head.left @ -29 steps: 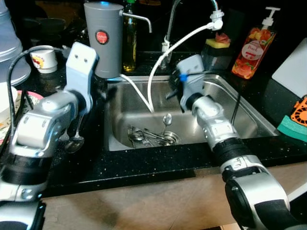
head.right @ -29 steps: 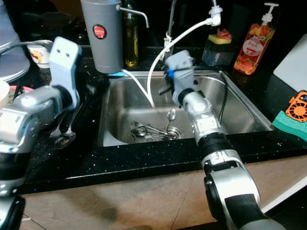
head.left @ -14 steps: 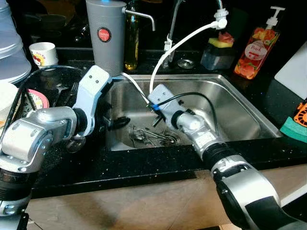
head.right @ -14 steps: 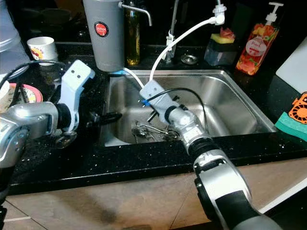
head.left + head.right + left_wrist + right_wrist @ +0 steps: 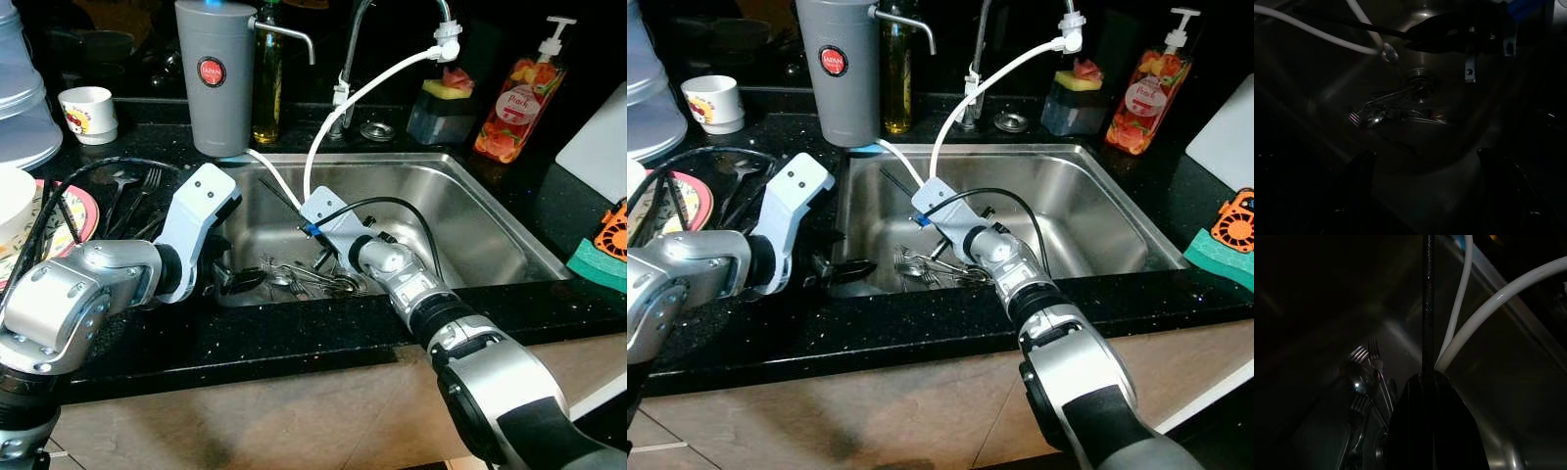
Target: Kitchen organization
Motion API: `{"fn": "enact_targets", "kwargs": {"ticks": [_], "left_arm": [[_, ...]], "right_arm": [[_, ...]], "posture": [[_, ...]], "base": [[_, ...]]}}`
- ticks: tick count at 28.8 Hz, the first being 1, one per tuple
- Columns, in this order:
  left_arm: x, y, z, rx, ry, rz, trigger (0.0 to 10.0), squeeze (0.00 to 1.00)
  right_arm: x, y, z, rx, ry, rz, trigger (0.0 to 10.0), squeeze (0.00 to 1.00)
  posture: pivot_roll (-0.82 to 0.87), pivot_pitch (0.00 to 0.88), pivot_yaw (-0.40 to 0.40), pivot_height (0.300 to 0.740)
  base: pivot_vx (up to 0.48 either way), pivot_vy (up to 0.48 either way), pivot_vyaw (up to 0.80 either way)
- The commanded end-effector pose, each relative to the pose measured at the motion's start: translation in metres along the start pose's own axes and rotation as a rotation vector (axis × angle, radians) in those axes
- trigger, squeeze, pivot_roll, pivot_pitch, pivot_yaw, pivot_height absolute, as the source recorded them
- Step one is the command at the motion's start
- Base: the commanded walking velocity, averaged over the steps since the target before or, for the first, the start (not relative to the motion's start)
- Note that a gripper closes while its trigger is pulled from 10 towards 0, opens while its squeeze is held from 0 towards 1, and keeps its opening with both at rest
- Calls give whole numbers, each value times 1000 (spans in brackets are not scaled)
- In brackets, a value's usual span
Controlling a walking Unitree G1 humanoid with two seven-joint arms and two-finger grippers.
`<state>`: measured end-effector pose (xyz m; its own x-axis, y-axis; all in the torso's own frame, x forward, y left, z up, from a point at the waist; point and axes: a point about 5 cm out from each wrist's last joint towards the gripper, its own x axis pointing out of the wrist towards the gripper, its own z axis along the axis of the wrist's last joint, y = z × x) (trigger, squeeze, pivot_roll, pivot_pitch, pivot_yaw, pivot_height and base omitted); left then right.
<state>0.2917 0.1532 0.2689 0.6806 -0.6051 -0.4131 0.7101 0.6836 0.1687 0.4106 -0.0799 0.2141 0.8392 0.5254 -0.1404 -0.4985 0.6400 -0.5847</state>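
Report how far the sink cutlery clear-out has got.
Done: some forks already lie on the counter left of the sink. In hand: the right pincer, down in the basin, is shut on a thin black stick; the left pincer reaches in open, over the pile. Left: the heap of spoons and forks sits by the drain.

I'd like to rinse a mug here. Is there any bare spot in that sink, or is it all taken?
The right half of the sink floor, between the right arm and the right wall, looks bare. The left half is crowded: cutlery around the drain, both grippers, left and right, and two white hoses.
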Motion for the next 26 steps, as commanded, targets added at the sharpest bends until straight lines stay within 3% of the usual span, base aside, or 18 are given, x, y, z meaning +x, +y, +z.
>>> {"fn": "enact_targets", "kwargs": {"ticks": [1,4,5,6,7,8,11,12,13,14,20,21,22,23,25,26], "left_arm": [[-2,-1,-6,20,49,18,10000,0],[-2,-1,-6,18,52,21,10000,0],[-2,-1,-6,17,51,23,10000,0],[-2,-1,-6,16,50,25,10000,0],[-2,-1,-6,16,50,26,10000,0],[-2,-1,-6,15,50,28,10000,0],[-3,1,-6,12,48,38,10000,0],[-3,2,-5,8,44,51,10000,0],[-3,4,-5,4,39,66,10000,0],[-2,5,-5,4,36,74,10000,0],[0,26,1,-37,-22,276,10000,0],[0,34,1,-57,-34,349,10000,0],[-1,49,4,-113,-65,516,10000,0],[-1,55,6,-135,-94,586,10000,0],[-1,60,5,-167,-102,658,10000,0],[-1,60,5,-167,-102,658,10000,0]], "right_arm": [[0,2,-6,-14,41,28,10000,0],[-1,5,-8,-11,51,52,10000,0],[-1,6,-9,-5,54,60,10000,98],[-1,7,-10,-1,55,64,10000,655],[-1,7,-10,-4,54,61,10000,996],[-1,7,-9,-5,54,59,10000,1000],[-1,6,-9,-20,55,52,10000,1000],[0,5,-8,-24,53,44,10000,306],[0,4,-7,-26,50,35,10000,306],[0,4,-7,-28,48,32,10000,0],[-1,-7,1,4,10,-33,10000,0],[-2,-12,3,31,-6,-65,10000,0],[-5,-26,10,114,-59,-159,10000,0],[-7,-33,13,170,-92,-203,10000,0],[-9,-41,19,257,-158,-248,10000,0],[-9,-41,19,257,-158,-248,10000,0]], "posture": [[10,102,-102,740],[9,101,-102,740],[9,102,-102,740],[9,102,-102,740],[9,103,-103,740],[9,102,-102,740],[8,103,-103,740],[8,103,-104,740],[8,103,-104,740],[8,102,-104,740],[2,103,-103,740],[-1,102,-103,740],[-5,101,-102,740],[-7,100,-100,740],[-13,103,-98,740],[-13,103,-98,740]], "base": [[0,0,0],[0,0,0],[0,0,0],[0,0,0],[0,0,0],[0,0,0],[0,0,0],[0,0,0],[0,0,0],[0,0,0],[0,0,0],[0,0,0],[0,0,0],[0,0,0],[0,0,0],[0,0,0]]}}
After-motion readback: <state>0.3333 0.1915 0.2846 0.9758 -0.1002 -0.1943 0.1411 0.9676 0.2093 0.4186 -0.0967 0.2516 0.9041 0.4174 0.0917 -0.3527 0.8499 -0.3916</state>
